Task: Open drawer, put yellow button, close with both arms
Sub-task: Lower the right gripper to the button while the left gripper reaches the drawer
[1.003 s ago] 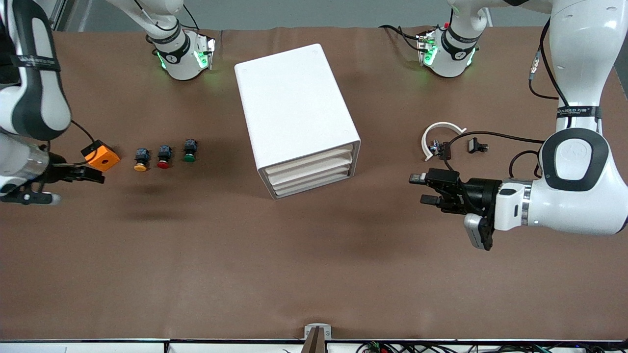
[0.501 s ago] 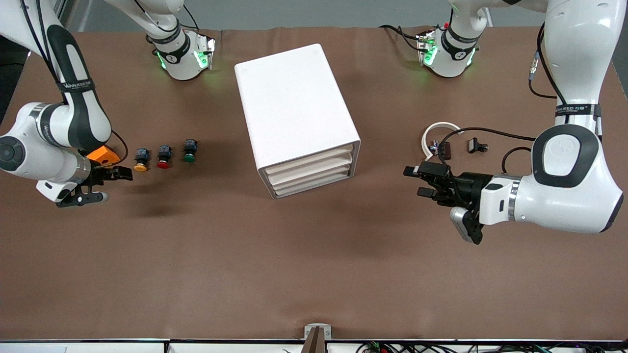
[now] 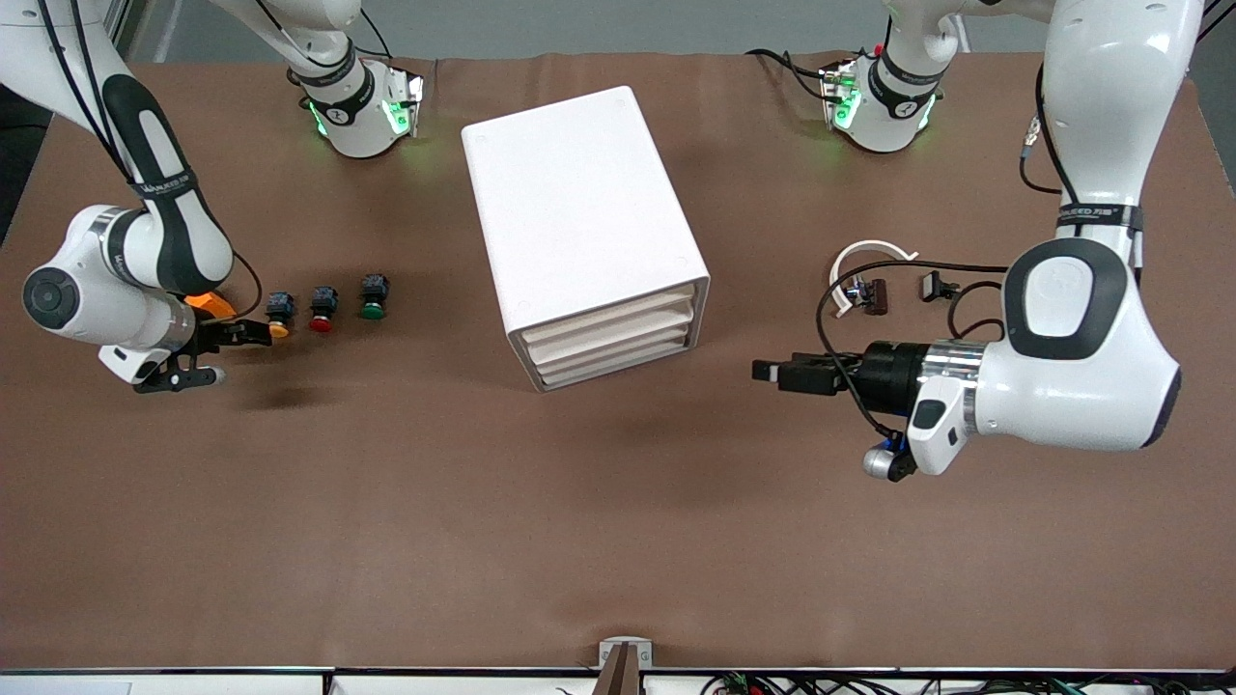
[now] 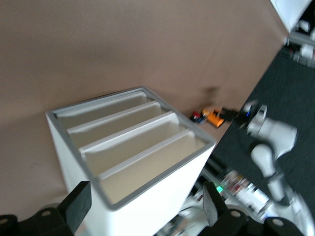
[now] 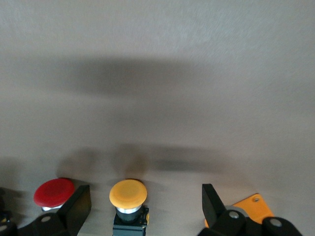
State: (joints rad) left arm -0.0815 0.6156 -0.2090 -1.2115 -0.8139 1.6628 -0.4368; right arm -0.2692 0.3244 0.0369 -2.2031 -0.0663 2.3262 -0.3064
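With both sets of jaws spread, the right gripper [image 3: 253,332] has been brought to the yellow button [image 3: 278,329] while the left gripper [image 3: 768,371] is being swung toward the drawer [image 3: 606,311], unopened.

Your front view looks down from high across the counter [image 3: 618,541], facing both arm bases along its top edge. Your left wrist view looks closely into the cabinet [image 4: 133,162] at its drawer fronts, the same cabinet the front view shows mid-counter. Your right wrist view sits low over the yellow button [image 5: 128,193], which the front view shows small toward the right arm's end.
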